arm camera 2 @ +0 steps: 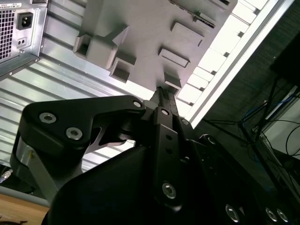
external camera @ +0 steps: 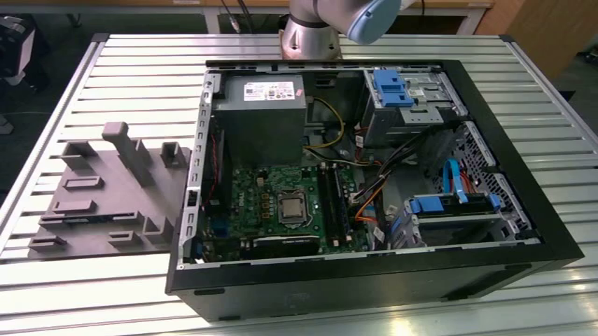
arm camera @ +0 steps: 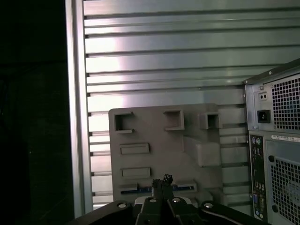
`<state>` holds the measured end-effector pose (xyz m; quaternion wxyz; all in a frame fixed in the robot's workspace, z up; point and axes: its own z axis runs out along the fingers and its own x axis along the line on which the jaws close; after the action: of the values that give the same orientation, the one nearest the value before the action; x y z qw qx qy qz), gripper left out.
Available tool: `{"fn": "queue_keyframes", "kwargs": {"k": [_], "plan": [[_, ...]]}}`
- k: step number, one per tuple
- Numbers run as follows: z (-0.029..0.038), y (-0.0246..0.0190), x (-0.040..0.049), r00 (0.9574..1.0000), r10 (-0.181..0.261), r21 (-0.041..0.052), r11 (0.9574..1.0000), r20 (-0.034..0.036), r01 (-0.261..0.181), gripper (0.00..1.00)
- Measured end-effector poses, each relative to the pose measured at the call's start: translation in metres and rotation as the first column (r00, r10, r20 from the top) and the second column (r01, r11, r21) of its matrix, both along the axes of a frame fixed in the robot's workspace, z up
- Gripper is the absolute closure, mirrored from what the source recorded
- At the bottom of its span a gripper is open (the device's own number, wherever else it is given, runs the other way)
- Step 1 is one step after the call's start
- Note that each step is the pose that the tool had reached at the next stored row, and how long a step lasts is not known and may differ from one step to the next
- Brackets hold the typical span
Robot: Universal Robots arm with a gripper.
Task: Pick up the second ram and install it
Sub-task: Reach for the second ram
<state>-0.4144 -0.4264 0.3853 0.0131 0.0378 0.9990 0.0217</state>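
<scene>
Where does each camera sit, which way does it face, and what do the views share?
Exterior view: off the arm, raised, looking down on the slatted table and the open computer case; the arm shows at the far edge.
First wrist view: on the wrist, looking past the gripper down at the grey holder, the case's back beside it.
Second wrist view: on the wrist, slanting along the gripper's side toward the same holder.
Shared: all three show holder, table and case.

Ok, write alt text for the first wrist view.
The claw points down at a grey slotted tray on a slatted metal table, near a long dark strip, perhaps the ram, in one slot. A computer case's rear stands beside the tray.
</scene>
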Motion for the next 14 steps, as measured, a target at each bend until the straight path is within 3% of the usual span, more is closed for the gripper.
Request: {"fn": "queue_keyframes", "kwargs": {"k": [14], "plan": [[-0.0053, -0.0044, 0.0, 1.0, 0.0, -0.0001, 1.0, -0.0001, 0.0, 0.89]]}}
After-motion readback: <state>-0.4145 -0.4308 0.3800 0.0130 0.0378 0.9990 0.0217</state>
